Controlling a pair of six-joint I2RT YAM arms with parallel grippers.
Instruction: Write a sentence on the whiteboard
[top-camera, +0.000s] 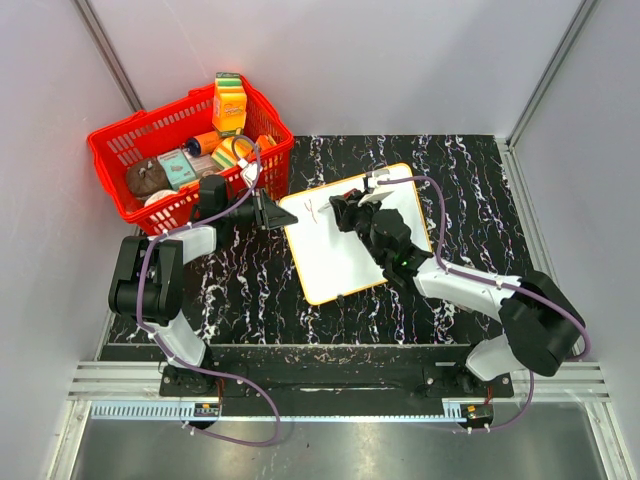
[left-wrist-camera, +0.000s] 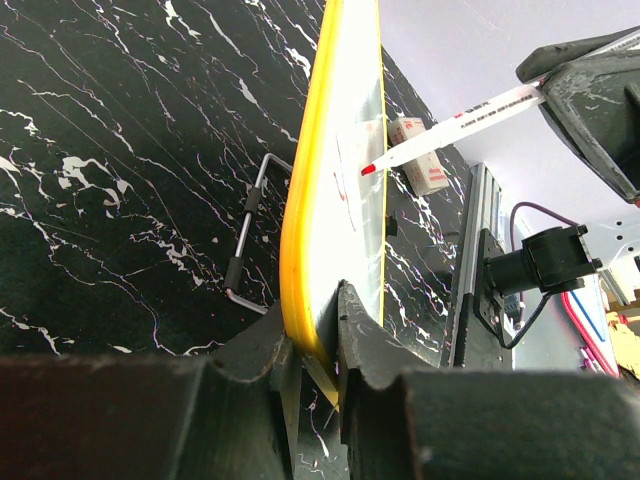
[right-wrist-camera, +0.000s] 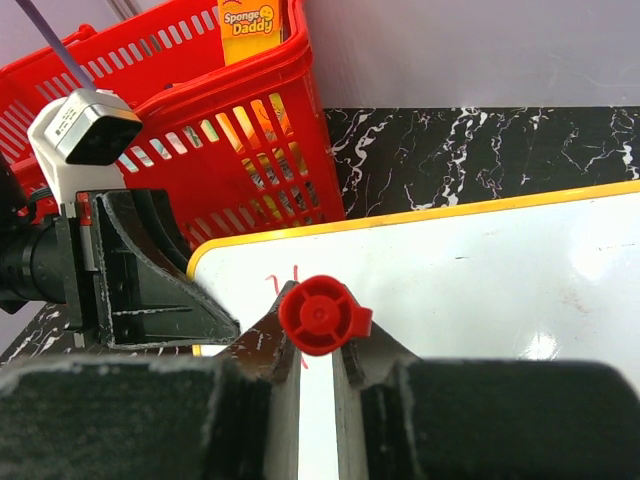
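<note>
Top external view: the whiteboard (top-camera: 345, 262) lies at an angle in the middle of the black marbled tabletop (top-camera: 460, 170), just right of the red basket (top-camera: 112, 160) that fills the upper left. The left gripper (top-camera: 284, 217) reaches in from the left, its jaws pinching the board's left edge. The right gripper (top-camera: 344, 212) comes from the lower right, its jaws pressed on a marker (top-camera: 328, 210) over the board's upper left part. A short bit of red lettering (top-camera: 311, 209) shows there, only a stroke or two. An orange box (top-camera: 229, 105) stands in the basket.

Left wrist view: the board is seen edge-on, its yellow rim (left-wrist-camera: 298, 200) running up from the jaws, which clamp it at bottom centre. The marker's red tip (left-wrist-camera: 368, 170) is at the white face; whether it touches cannot be told. A white block (left-wrist-camera: 420, 168) lies beyond the board, and a bent metal bar (left-wrist-camera: 250, 225) sits on the tabletop to the left of the rim.

Right wrist view: the jaws pinch the marker, its round red end (right-wrist-camera: 322, 315) facing the camera at centre. The board spreads to the right, the red strokes (right-wrist-camera: 284, 281) just above the marker. The other gripper holds the board's corner at left, with the basket behind.
</note>
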